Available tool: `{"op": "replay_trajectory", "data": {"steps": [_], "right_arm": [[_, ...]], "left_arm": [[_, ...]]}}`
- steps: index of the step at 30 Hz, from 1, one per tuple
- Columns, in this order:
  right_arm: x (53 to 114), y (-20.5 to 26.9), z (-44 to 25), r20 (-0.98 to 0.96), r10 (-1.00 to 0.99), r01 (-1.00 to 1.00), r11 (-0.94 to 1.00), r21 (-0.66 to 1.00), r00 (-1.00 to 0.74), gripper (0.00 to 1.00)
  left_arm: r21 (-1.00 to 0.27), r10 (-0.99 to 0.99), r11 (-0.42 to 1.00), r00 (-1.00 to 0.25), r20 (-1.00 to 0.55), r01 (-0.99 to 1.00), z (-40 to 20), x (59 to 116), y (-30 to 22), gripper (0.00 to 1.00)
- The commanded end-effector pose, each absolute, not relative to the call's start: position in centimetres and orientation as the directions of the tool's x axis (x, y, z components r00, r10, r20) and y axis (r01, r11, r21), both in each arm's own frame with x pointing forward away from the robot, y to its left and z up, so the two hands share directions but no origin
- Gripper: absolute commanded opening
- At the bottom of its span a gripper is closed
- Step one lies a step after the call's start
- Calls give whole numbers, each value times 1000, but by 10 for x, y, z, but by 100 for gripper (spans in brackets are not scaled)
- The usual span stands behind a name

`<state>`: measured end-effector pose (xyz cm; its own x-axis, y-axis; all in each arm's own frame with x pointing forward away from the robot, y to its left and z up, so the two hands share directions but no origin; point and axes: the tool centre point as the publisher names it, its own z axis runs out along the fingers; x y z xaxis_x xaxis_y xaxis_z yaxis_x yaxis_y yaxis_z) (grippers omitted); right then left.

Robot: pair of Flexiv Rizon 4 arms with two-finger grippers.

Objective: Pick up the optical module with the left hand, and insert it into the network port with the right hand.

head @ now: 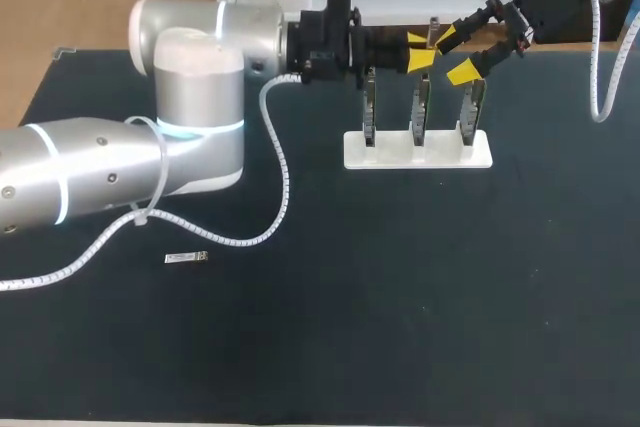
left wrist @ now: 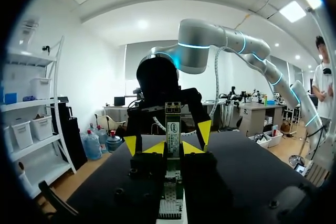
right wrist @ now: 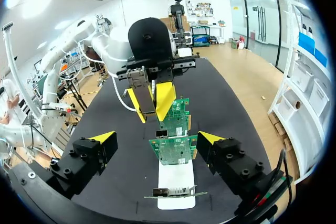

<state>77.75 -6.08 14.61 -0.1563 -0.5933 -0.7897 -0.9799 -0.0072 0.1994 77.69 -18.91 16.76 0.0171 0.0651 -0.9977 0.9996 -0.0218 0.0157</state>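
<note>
**Left gripper gripping the module above the card stand**

The left gripper (head: 420,52) is clamping the module (head: 432,33) between its yellow tips and holding it in the air, above and behind the white stand (head: 400,158). Three network cards (head: 421,107) are standing upright in a row on that stand. The right gripper (head: 458,52) is facing the left one, its fingers spread wide, with the held module just ahead of them. A second module (head: 186,258) is lying flat on the dark table (head: 400,327), well apart from the stand.
</note>
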Motion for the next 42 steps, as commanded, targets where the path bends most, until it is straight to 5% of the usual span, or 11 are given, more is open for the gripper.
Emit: {"op": "replay_trajectory", "data": {"steps": [1, 42], "right_arm": [[775, -61, 146, -790, -593, -981, -3, 196, -156, 100], [775, -61, 146, -790, -593, -981, -3, 196, -156, 100]], "left_arm": [[15, 63, -14, 16, -998, 1000, 167, 775, -187, 0], [14, 71, -44, 17, -997, 999, 164, 776, -190, 0]]}}
